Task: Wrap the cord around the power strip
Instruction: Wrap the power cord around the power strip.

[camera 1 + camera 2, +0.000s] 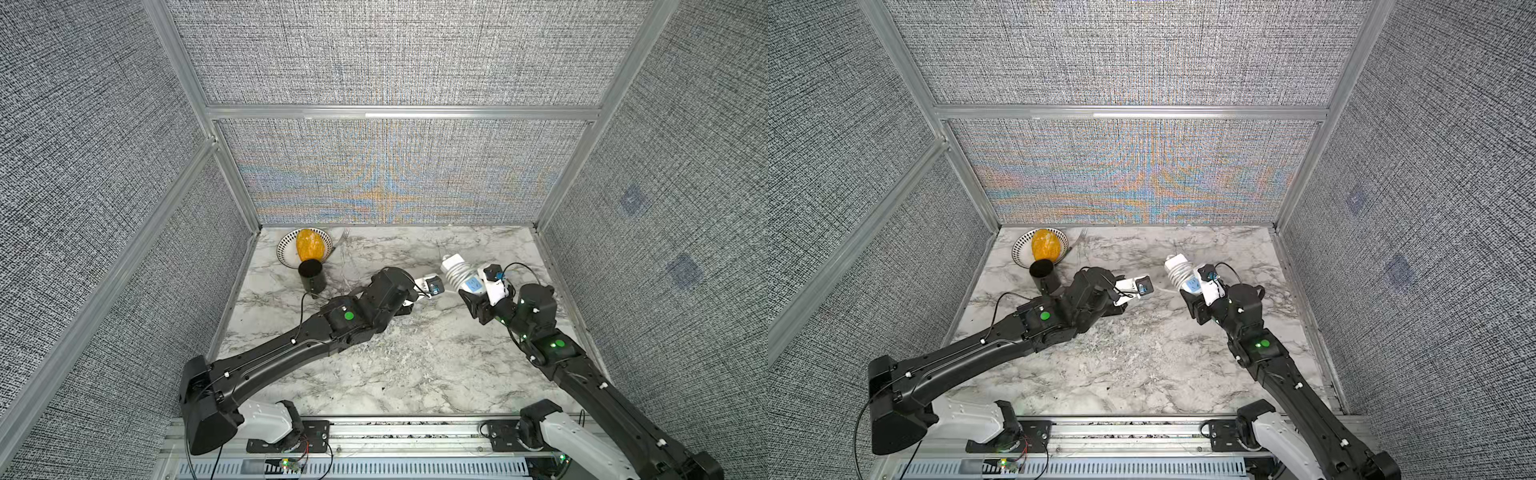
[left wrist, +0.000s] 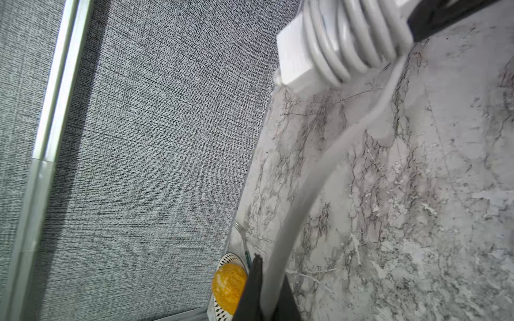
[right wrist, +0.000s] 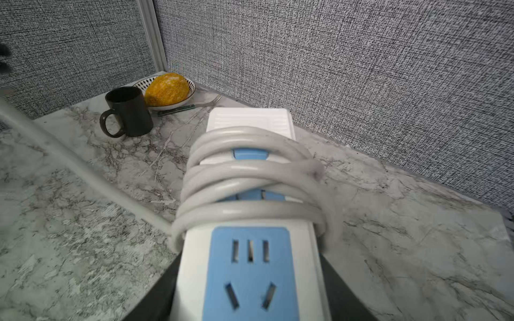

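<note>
Power strip: you find the power strip (image 1: 452,262) at about 2 o'clock from the middle of the marble table (image 1: 395,374), its white end pointing to 11 o'clock. Whether that far end touches the marble, you cannot tell.
Cord, wound part: the cord (image 3: 244,169) lies in several close turns around the strip's middle, over the blue button and part of a socket panel. One turn crosses over another.
Cord, free part: a single run leaves the lowest turn and stretches toward 9 o'clock, taut rather than slack.
Right gripper: your right gripper (image 3: 250,291) is clamped on the strip's near end, one black finger on each long side.
Left gripper: your left gripper (image 2: 271,272) is pinching the free run of cord, well apart from the strip.
Done: most of the winding looks finished.
Left: the free run has yet to go on. The plug is not in view, so you cannot judge how much cord lies beyond the pinch.
Surroundings: a patterned bowl (image 1: 286,249) holding an orange lump (image 1: 309,249), a black mug (image 1: 311,276) and a fork (image 1: 343,237) sit toward 10 o'clock, well apart from the work.
</note>
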`<state>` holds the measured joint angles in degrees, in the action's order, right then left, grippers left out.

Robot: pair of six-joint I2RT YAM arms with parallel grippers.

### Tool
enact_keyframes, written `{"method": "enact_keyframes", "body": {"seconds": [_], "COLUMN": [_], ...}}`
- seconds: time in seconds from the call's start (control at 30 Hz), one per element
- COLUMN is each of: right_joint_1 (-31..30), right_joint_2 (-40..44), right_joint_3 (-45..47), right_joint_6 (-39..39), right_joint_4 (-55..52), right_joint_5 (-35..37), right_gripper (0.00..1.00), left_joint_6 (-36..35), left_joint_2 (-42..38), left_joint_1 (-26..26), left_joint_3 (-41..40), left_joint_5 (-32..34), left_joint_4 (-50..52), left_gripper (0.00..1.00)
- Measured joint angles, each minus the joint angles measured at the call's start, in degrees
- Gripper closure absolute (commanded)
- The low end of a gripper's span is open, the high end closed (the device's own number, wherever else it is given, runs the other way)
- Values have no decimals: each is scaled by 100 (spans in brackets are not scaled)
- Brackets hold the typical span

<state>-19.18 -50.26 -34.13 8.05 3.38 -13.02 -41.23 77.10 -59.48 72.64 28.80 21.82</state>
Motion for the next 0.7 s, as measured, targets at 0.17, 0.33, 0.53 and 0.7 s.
{"method": "enact_keyframes", "body": {"seconds": [0.17,0.33,0.53,0.7], "right_joint_1": [-28,-151,-531,-870], "right_joint_2": [-365,-610,-678,-337], "right_joint_3": [-31,-61,94,380], "right_joint_6": [114,186,535,960], "right_joint_4": [-52,76,240,372], "right_joint_5": [-540,-929,-1340,-1867], "right_gripper": [100,100,100,100], "left_joint_6": [-660,-1104,-1469,-1840], "left_joint_2": [-7,31,345,723], "left_joint_1": [-55,-227,-310,-175], "left_joint_3": [424,1008,1530,2109], "left_joint_5": [-208,-603,-951,-1252], "left_joint_4": [201,697,1014,1370], "left_gripper": [100,100,100,100]}}
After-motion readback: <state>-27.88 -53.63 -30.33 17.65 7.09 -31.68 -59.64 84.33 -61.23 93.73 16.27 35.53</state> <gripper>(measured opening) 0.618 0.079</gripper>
